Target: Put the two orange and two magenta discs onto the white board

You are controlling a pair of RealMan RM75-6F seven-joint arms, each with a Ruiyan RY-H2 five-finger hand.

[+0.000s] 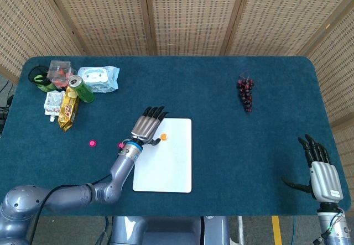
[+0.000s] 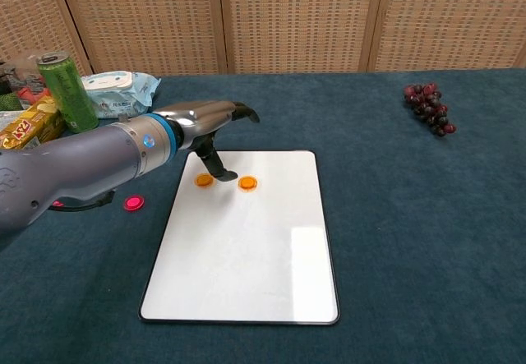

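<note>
On teal table (image 1: 221,145), white board (image 1: 168,162), wicker screens (image 1: 188,12)

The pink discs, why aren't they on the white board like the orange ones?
They look left behind. Both orange discs lie on the board, but the pink discs sit on the cloth to its left, beside the left robot hand.

board (image 2: 246,257) front half free, clutter (image 1: 66,90) far-left

left robot hand (image 2: 215,123) extended, fingers apart, seemingly empty; right robot hand (image 1: 322,174) open, idle
</note>
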